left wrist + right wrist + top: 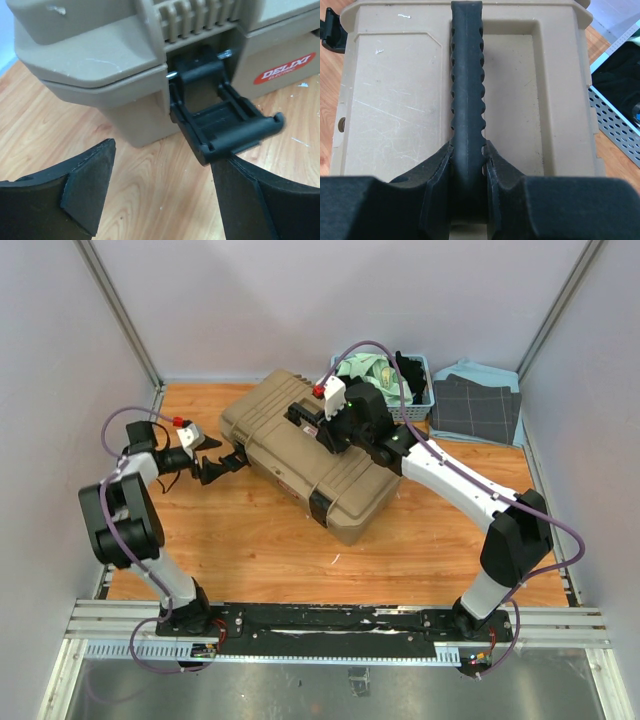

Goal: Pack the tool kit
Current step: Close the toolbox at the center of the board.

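The tan toolbox [300,465] lies on the wooden table with its lid down. My right gripper [308,422] is on top of it, shut on the black ribbed handle [466,90], with both fingers pressed on the handle's sides in the right wrist view [467,160]. My left gripper [230,463] is open at the box's left front. In the left wrist view [165,170] its right finger [260,200] sits just under the black latch [225,120], which hangs flipped outward. The red label [285,74] is right of the latch. No hammer, screwdrivers or pliers are in view.
A second black latch [322,507] is at the toolbox's near right front. A blue basket [422,385] of cloths stands behind the box, with a grey folded cloth [475,408] to its right. Walls enclose the table on three sides.
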`<state>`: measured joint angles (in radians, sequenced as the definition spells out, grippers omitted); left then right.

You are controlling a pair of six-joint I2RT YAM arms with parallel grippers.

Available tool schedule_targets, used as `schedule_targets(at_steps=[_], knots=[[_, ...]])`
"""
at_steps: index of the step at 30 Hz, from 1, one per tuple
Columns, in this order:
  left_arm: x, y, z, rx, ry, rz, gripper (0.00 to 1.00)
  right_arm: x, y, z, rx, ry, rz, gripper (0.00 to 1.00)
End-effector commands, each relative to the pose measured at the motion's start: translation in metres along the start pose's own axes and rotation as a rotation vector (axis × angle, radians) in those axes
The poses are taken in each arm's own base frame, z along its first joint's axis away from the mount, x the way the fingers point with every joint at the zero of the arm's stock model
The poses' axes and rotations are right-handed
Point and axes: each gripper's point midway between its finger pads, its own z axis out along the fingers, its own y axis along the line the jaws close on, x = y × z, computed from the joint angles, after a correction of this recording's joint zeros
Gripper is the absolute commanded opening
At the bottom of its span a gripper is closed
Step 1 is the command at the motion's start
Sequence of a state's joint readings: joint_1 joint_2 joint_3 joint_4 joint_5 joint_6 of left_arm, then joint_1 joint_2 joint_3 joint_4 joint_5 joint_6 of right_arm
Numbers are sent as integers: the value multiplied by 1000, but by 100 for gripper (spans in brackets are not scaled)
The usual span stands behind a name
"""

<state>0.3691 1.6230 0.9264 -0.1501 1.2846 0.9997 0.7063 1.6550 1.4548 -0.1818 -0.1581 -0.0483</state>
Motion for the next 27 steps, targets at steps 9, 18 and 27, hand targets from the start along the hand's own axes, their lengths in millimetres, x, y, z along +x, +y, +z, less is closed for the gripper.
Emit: schedule_targets(at_steps=[9, 18, 27], knots=[[7, -48, 14, 275, -20, 13, 80, 35, 27, -5, -109, 150, -5, 1], [-4, -52, 27, 294, -109, -22, 80, 33, 28, -2, -118, 152, -3, 1], [-1, -40, 34, 290, -139, -159, 83, 32, 28, -4, -118, 150, 4, 1]])
